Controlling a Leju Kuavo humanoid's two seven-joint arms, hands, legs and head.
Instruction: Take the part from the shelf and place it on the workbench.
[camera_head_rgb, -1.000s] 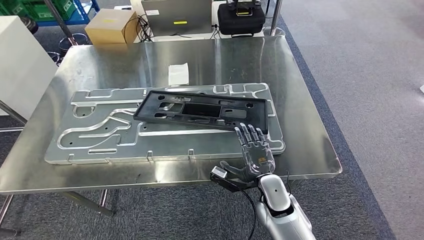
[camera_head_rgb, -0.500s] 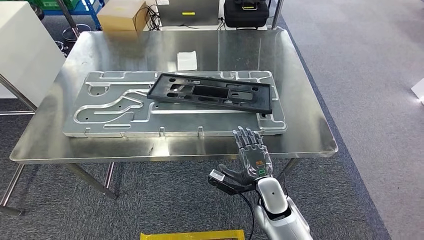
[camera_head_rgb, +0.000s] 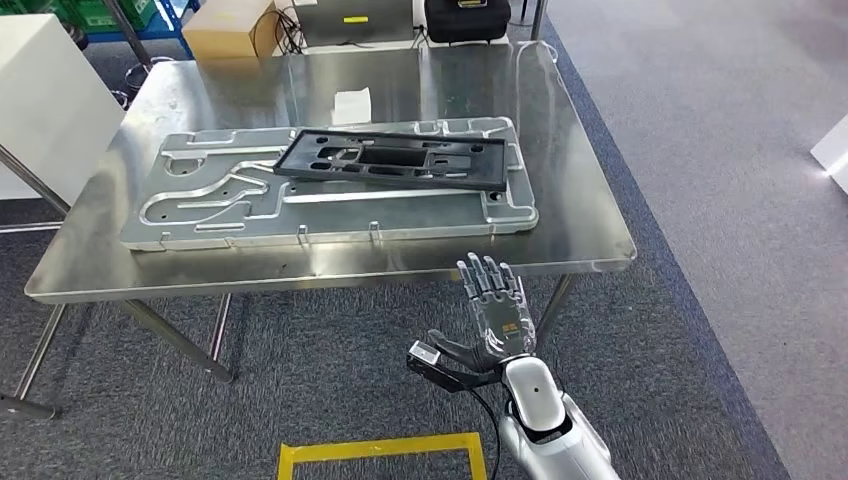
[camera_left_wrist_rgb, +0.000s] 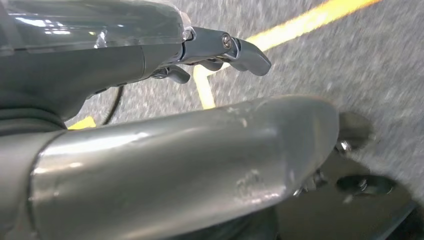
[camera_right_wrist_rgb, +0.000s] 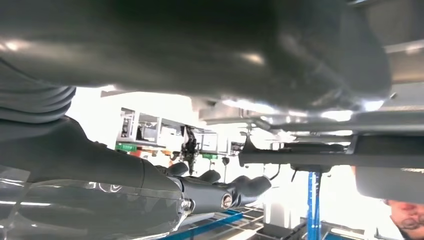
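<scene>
On the worktop (camera_head_rgb: 590, 235) you see the black part (camera_head_rgb: 395, 160) lying flat across the far right portion of a large grooved metal plate (camera_head_rgb: 200, 205), its long side running left to right and slightly skewed to the plate's edges. A white paper (camera_head_rgb: 351, 104) sits on the steel beyond the plate, and past the far edge you find a cardboard box (camera_head_rgb: 228, 28) and a black case (camera_head_rgb: 465, 18). Your right hand (camera_head_rgb: 492, 312) hovers in front of the near edge, above the worktop's level, over the grey carpet; its fingers are spread and straight, pointing toward the worktop, holding nothing and well apart from the part. In the left wrist view your left hand (camera_left_wrist_rgb: 220, 47) hangs over the carpet near a yellow floor line (camera_left_wrist_rgb: 280, 35); its fingers are extended straight. A yellow marking (camera_head_rgb: 380, 452) also lies on the floor close to you
</scene>
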